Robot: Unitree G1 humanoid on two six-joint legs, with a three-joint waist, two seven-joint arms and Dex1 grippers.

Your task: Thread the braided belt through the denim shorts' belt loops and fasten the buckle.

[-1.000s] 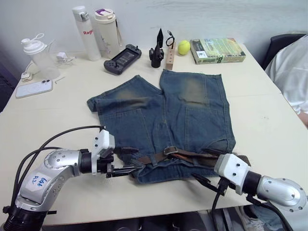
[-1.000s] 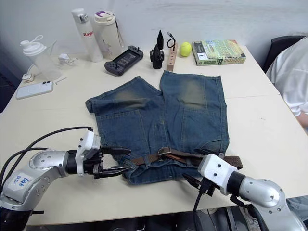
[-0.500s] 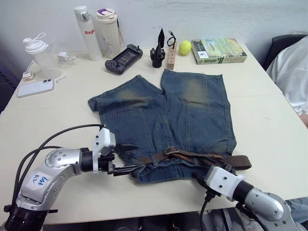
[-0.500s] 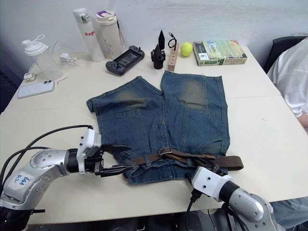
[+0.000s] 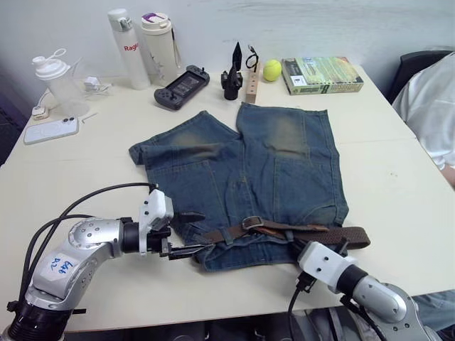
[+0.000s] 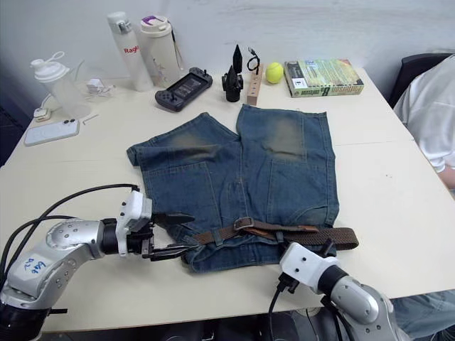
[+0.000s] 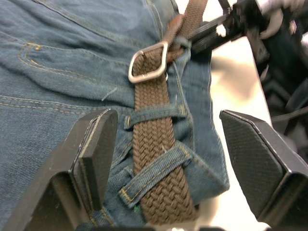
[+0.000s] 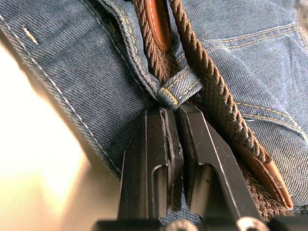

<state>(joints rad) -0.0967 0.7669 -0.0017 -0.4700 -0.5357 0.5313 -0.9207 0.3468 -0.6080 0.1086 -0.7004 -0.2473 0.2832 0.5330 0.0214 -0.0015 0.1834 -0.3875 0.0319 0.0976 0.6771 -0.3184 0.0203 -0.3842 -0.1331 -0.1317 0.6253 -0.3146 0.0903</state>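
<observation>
The denim shorts (image 5: 245,181) lie flat on the pale surface (image 5: 85,170) with the braided belt (image 5: 284,231) run along the waistband near the robot; the right pincer (image 8: 179,126) is clenched on one of the belt loops (image 8: 175,90), while the left pincer (image 7: 163,159) hangs released, its pads either side of the strap just short of the buckle (image 7: 148,61). To do this well, I judge the right should keep that loop lifted clear so the strap slides without bunching the cloth. The belt is a coarse dark-brown weave with smooth tan leather ends, the buckle a thin silver frame, the denim soft, faded and yellow-stitched.
</observation>
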